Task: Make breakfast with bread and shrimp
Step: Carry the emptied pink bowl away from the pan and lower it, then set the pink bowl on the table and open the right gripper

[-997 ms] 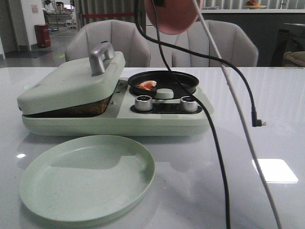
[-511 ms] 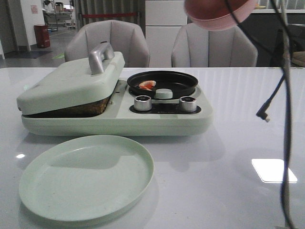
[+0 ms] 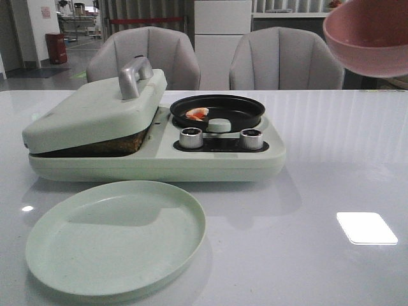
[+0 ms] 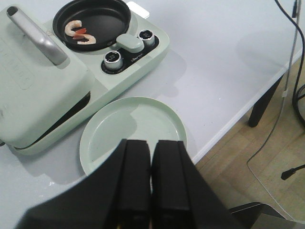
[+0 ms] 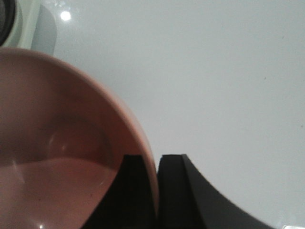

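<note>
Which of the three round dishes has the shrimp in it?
The black pan on the cooker, behind the knobs, holds the shrimp. The green plate and pink bowl show none.

A dining-room-like showroom — padded chairs (image 3: 143, 54) behind a glossy white table (image 3: 331, 159), open hall beyond.

Glossy white table (image 3: 331, 166). Pale green breakfast maker (image 3: 159, 159) sits on it left of centre, lid (image 3: 95, 108) down on its left half, black round pan (image 3: 218, 109) on its right half. Empty pale green plate (image 3: 118, 236) lies on the table near-left, just in front of the appliance.
</note>
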`<state>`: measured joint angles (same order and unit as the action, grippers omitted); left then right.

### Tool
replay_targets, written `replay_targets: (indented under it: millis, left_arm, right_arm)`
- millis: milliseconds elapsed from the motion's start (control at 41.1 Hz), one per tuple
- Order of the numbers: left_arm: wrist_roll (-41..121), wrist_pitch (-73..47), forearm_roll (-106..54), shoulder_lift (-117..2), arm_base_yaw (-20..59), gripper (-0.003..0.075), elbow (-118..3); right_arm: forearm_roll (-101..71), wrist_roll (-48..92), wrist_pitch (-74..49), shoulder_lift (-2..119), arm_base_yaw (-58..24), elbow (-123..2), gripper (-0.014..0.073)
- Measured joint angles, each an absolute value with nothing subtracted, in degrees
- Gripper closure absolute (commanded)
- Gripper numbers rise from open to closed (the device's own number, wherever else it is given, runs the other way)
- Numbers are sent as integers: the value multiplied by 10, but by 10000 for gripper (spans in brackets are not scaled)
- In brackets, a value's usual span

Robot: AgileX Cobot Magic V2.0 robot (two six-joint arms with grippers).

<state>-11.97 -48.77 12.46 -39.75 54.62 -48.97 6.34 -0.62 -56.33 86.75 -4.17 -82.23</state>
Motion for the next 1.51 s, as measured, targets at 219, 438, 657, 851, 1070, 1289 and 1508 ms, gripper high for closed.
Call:
replay_targets:
  millis: [219, 438, 657, 851, 1070, 1289, 1508]
  left_arm:
    - [-120, -488, 126, -397, 546, 597, -490]
    - [-120, -488, 126, -397, 546, 597, -490]
    - [-120, -488, 122, -397, 546, 597, -490]
    - [-120, -488, 117, -397, 546, 597, -490]
    - [-120, -488, 113, -397, 546, 597, -490]
    - [-120, -488, 113, -397, 546, 597, -490]
    - [-120, -488, 113, -397, 546, 597, -490]
  right_arm:
    - [41, -6, -481, 835, -23, -671, 528]
    - [0, -6, -384, 835, -23, -584, 528]
    - [-23, -6, -340, 883, -22, -575, 528]
    - [-62, -6, -320, 941, -11, -575, 528]
    - [-77, -6, -328, 980, 12, -604, 495]
    - [-80, -6, -336, 983, 32, -608, 267]
    - [-80, -6, -347, 983, 52, -608, 167]
